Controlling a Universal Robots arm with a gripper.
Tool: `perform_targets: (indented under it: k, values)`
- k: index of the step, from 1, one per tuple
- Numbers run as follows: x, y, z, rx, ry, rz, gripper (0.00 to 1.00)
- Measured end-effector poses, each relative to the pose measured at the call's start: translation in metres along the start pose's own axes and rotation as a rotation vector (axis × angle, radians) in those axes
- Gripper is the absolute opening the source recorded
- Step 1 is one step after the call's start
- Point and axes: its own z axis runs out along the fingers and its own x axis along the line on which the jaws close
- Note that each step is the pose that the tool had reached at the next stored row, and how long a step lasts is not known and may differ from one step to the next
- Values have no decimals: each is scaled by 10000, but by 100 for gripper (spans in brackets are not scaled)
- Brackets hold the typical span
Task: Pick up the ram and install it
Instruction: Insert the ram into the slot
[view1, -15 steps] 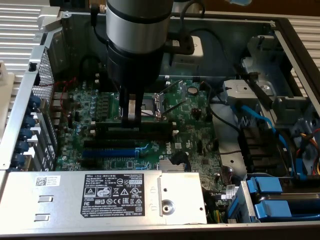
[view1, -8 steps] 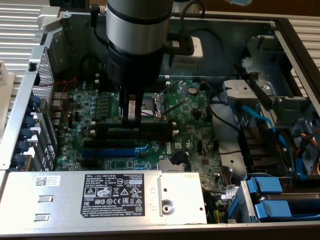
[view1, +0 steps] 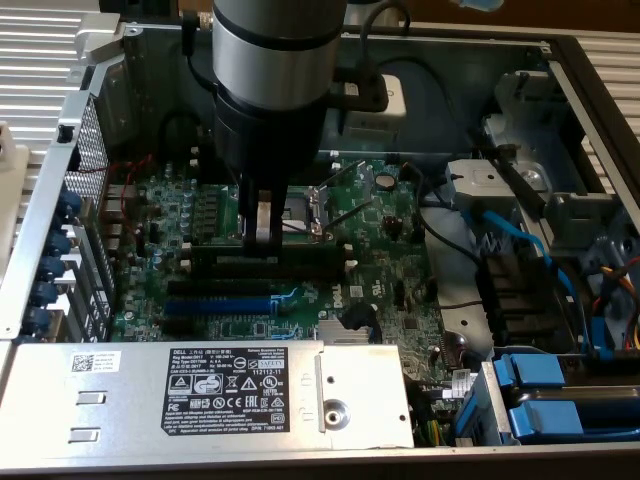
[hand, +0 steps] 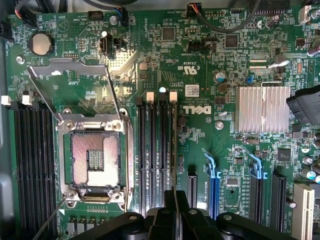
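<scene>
My gripper (hand: 173, 216) is clenched on the ram (hand: 174, 196), which it holds on edge above the black slots (hand: 157, 150) beside the CPU socket (hand: 95, 160). I judge the pickup done. Seating is left: the slots look empty, and the ram is not yet pressed into one.

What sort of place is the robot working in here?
The inside of an opened desktop computer case: a green motherboard, its bare processor socket, and a labelled power supply box along one edge.
</scene>
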Motion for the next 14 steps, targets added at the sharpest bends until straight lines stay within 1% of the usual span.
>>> perform_targets:
  k: [8,9,10,11,13,14]
  values:
    - [0,0,0,-1,1,-1,12]
    - [0,0,0,-1,1,0,14]
    - [0,0,0,-1,1,0,20]
    - [0,0,0,0,1,-1,20]
    - [0,0,0,0,1,-1,32]
    - [0,0,0,0,0,0,32]
